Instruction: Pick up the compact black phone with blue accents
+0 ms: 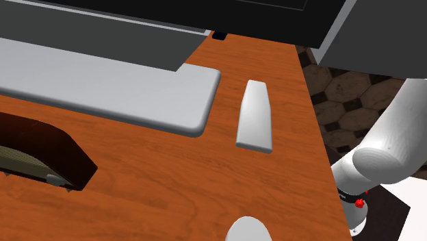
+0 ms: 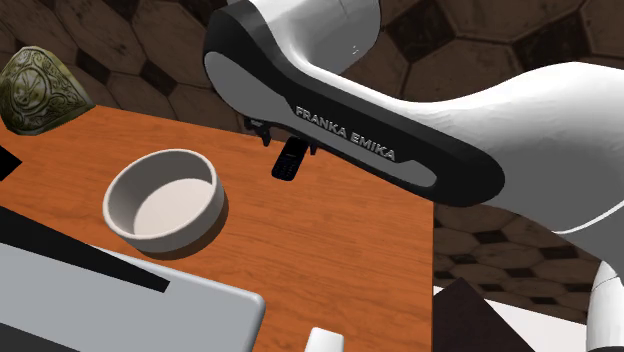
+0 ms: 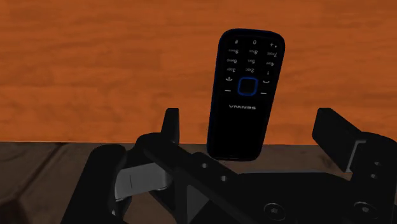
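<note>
— Well, what does the shoulder view give you?

— A reddish wooden desk (image 1: 171, 185). A flat grey slab (image 1: 102, 89) lies across it. Just beside the slab, at its three o'clock, is a pale narrow bar (image 1: 254, 116), and a dark brown case (image 1: 48, 154) sits at its seven o'clock. The white arm (image 1: 383, 150) stands at the picture's four o'clock, over dark hexagon floor tiles (image 1: 342, 96).

— And the second exterior view?

— It has the phone (image 2: 289, 160), black, at the desk's far edge, under the arm's dark underside. A grey bowl (image 2: 165, 200) is at the phone's eight o'clock, well apart. A greenish carved ornament (image 2: 40, 90) is at the bowl's ten o'clock.

— The wrist view?

— It is the closest look. The gripper (image 3: 249, 118) is spread wide, holding nothing. The phone sits between its fingers (image 3: 170, 127), touching neither. A blue ring shows on its keypad, and one end crosses the desk's edge.
</note>
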Tool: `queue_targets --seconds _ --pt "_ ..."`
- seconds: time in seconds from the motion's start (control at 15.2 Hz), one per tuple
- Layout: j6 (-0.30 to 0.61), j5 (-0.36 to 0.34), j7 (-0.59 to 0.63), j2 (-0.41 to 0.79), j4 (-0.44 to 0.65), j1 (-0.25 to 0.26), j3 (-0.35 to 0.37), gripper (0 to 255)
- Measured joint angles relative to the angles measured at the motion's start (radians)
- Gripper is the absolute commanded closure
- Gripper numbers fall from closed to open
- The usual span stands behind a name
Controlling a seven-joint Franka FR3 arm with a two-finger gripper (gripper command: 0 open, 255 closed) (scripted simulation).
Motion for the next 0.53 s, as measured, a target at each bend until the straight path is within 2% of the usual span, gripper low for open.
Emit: queue_targets --seconds 0.46,0.53 --pt "0.085 0.005 0.021 -0.006 -0.091 -0.009 -0.005 0" --pt "0.094 0.006 0.022 -0.010 -0.103 -0.010 -0.005 255"
